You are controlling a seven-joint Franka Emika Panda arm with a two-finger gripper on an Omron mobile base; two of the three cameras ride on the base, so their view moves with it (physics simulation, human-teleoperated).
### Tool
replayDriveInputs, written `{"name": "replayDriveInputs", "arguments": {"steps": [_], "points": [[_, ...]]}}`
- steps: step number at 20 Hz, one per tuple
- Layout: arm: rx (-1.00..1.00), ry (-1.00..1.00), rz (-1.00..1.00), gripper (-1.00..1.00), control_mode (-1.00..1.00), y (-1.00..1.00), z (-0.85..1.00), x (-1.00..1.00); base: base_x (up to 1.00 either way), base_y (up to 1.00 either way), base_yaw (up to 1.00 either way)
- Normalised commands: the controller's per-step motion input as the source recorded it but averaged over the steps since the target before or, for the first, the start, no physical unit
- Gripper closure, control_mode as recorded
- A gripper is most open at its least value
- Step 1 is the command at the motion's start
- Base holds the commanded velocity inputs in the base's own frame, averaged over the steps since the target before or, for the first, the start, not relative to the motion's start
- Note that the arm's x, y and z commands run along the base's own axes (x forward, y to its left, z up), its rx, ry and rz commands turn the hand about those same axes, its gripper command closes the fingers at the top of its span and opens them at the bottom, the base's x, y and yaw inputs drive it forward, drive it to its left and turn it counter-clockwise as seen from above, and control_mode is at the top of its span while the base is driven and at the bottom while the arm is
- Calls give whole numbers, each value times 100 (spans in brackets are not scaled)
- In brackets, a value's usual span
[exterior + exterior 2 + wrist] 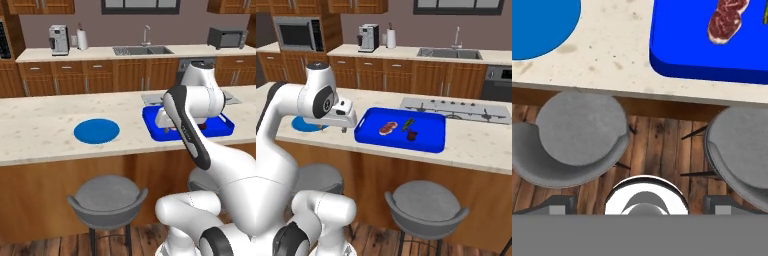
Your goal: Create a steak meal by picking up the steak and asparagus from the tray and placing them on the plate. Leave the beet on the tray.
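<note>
The blue tray (pixel 371 132) lies on the island counter. On it are the pinkish steak (pixel 388 128), the thin green asparagus (pixel 408 122) and the dark maroon beet (pixel 412 135). The round blue plate (pixel 96 131) lies flat to the tray's left. My gripper (pixel 345 129) hangs above the counter's front edge, between plate and tray. It is open and holds nothing; its fingertips (pixel 562 205) stand wide apart. The hand view shows the plate (pixel 537 25), the tray (pixel 682 50), the steak (pixel 727 20) and an end of the asparagus (pixel 765 15). In the left base view my arm hides the foods.
Two grey stools (pixel 582 135) (pixel 742 150) stand below the counter's front edge. A cooktop (pixel 456 107) sits in the counter behind the tray. Bare counter (pixel 40 125) stretches left of the plate. The back wall has a sink (pixel 142 50) and a coffee machine (pixel 59 40).
</note>
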Motion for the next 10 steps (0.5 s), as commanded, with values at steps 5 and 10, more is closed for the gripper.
{"name": "replayDriveInputs", "arguments": {"steps": [5,10], "points": [[0,0,0,-100,100,0,0,0,38,-1,23],[0,0,0,-100,-100,1,0,1,8,1,2]]}}
